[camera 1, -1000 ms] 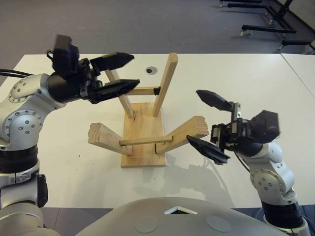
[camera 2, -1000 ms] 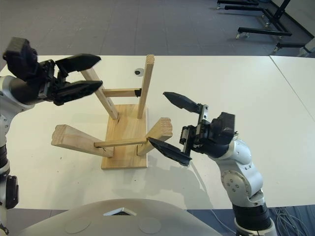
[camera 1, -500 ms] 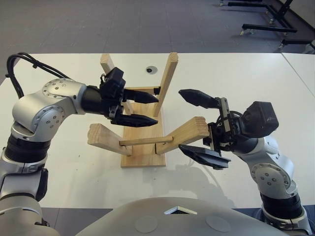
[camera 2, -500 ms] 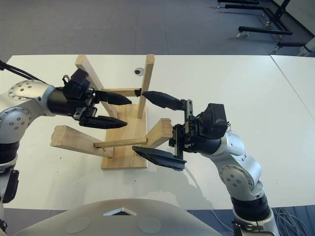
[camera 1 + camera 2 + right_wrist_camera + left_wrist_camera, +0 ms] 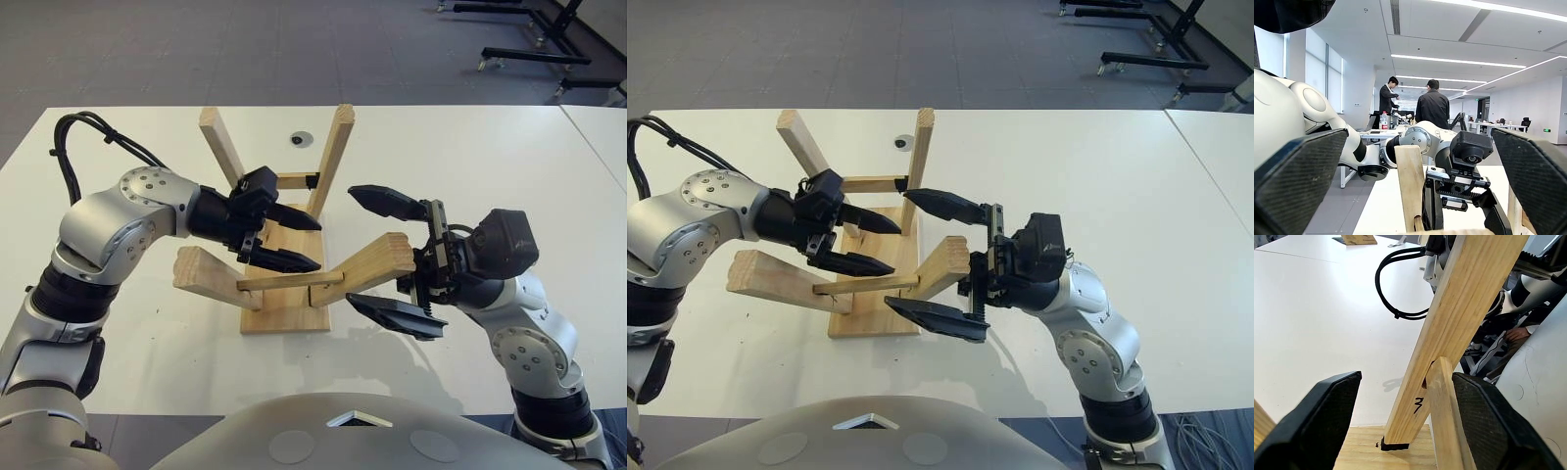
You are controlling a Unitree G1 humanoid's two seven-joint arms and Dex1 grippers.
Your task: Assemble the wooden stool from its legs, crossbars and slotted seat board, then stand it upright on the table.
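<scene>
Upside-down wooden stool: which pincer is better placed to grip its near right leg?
Right, probably. The right pincer is open, fingers above and below the free end of the pale wooden leg. The left pincer, also open, hangs over the flat wooden seat board, pointing at that leg's base.

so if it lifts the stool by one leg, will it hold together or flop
Likely stiff, not floppy: every part is solid wood. The near right leg seems only slotted into the seat board, so lifting by it might pull it loose. Upside down on that flat board, it would probably slide rather than tip if pushed.
</scene>
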